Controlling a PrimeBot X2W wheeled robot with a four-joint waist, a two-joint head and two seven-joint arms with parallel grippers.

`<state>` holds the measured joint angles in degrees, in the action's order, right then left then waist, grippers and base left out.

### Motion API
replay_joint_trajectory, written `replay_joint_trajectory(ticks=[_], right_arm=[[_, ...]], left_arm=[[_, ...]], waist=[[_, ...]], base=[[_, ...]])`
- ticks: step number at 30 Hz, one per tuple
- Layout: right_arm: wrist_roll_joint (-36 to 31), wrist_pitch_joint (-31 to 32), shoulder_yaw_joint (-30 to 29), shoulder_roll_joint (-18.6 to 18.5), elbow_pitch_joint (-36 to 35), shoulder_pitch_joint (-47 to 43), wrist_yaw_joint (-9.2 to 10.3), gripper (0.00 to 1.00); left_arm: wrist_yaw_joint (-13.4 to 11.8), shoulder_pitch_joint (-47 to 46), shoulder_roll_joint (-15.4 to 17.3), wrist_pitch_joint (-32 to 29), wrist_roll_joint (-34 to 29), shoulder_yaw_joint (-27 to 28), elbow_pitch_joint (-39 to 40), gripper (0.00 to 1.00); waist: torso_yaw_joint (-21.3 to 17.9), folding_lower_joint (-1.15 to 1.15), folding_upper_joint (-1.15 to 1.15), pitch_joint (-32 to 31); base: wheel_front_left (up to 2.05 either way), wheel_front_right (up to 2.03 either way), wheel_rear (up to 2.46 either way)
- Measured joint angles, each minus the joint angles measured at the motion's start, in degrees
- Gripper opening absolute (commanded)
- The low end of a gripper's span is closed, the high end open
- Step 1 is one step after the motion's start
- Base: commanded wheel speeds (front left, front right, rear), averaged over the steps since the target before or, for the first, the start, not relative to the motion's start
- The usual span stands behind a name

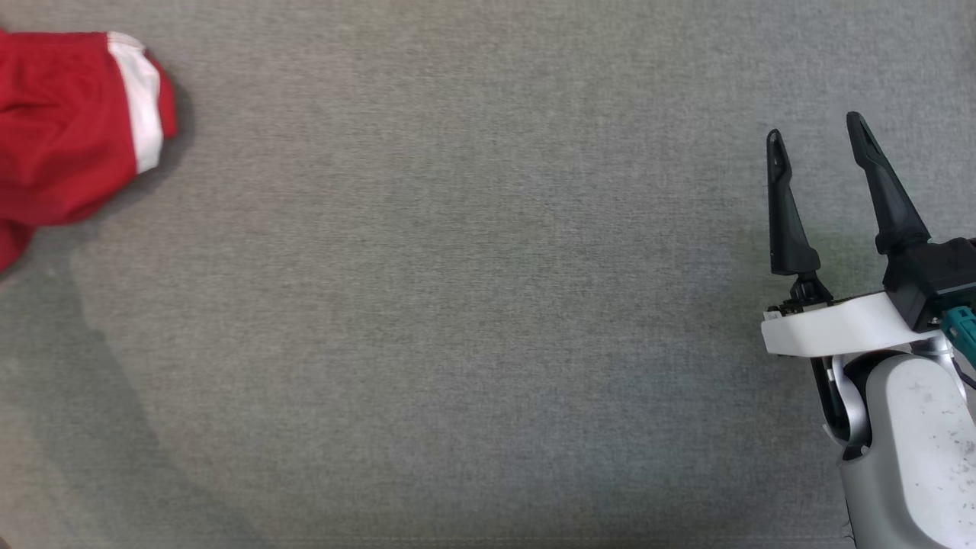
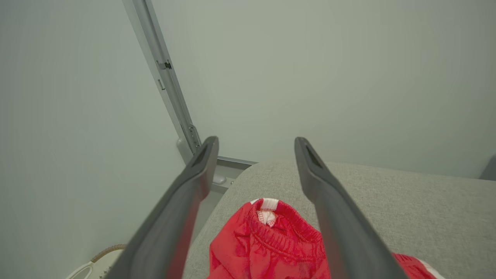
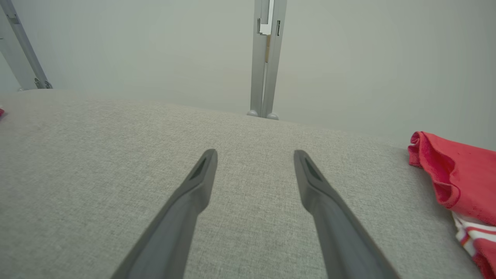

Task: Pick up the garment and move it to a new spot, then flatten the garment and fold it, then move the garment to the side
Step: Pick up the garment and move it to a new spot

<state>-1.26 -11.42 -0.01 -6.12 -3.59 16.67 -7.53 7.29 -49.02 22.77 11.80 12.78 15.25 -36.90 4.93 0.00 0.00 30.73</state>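
One red garment [image 1: 65,133] lies crumpled on grey tabletop [image 1: 457,320].

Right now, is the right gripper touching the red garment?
Apart. The head view shows the right gripper open at the right, the red garment far left, bare grey surface between.

Showing soft red cloth in the garment [image 1: 61,130], coarse matt weave on the tabletop [image 1: 457,305], matt plastic on the right gripper [image 1: 816,128].

Well left of my right claw [image 1: 816,128] I see the garment [image 1: 69,130]: bright red with one white band. The claw's fingers [image 1: 785,221] are black, its wrist mount [image 1: 839,328] white. Beneath it the fabric surface [image 1: 457,305] is plain mottled grey.
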Motion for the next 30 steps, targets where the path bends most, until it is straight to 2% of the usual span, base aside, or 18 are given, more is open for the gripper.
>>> replay_joint_trajectory(ticks=[4, 8, 16, 19, 20, 21, 26, 30], right_arm=[[-0.02, 0.32, -0.1, -0.35, -0.81, 0.05, 0.0, 1.0], [-0.22, 0.48, -0.21, -0.47, -1.15, 0.16, 0.0, 1.0], [-0.34, 0.51, 0.24, -0.71, -0.89, 0.39, 0.0, 1.0], [-0.33, 0.57, 0.67, -0.71, -0.59, 0.52, 0.0, 1.0], [-0.3, 0.57, 0.8, -0.74, -0.42, 0.66, 0.0, 1.0], [-0.2, 0.57, 1.01, -0.78, -0.29, 0.79, 0.0, 1.0], [0.14, 0.3, 1.48, -0.44, 0.69, 1.04, 0.0, 1.0], [0.44, -0.27, 1.3, -0.09, 1.63, 1.07, 0.0, 1.0]], left_arm=[[0.07, -2.38, 1.2, -5.41, 2.66, -3.35, -7.22, 1.0], [0.1, -3.7, 1.75, -10.44, 7.95, -7.59, -12.46, 1.0], [0.13, -4.11, 3.33, -21.73, 18.08, -13.37, -18.28, 1.0], [0.13, -4.53, 3.89, -23.98, 20.19, -14.59, -19.19, 1.0], [0.13, -4.63, 4.11, -24.29, 20.85, -14.9, -19.51, 0.79], [0.13, -4.67, 4.37, -24.3, 21.43, -15.06, -19.91, 0.0], [0.13, -4.67, 5.06, -22.91, 23.52, -15.59, -22.6, 0.0], [0.13, -4.43, 5.5, -17.71, 23.83, -16.89, -23.26, 0.0]], waist=[[-1.59, 0.0, 0.0, 2.09], [-2.75, 0.0, 0.0, 3.44], [-2.92, 0.0, 0.0, 3.17], [-3.05, 0.0, 0.0, 2.71], [-3.14, 0.0, 0.0, 2.56], [-3.27, 0.0, 0.0, 2.45], [-4.33, 0.0, 0.0, 1.54], [-5.14, 0.0, 0.0, 0.31]], base=[[0.0, 0.0, 0.0], [0.0, 0.0, 0.0], [0.0, 0.0, 0.0], [0.0, 0.0, 0.0], [0.0, 0.0, 0.0], [0.0, 0.0, 0.0], [0.0, 0.0, 0.0], [0.0, 0.0, 0.0]])
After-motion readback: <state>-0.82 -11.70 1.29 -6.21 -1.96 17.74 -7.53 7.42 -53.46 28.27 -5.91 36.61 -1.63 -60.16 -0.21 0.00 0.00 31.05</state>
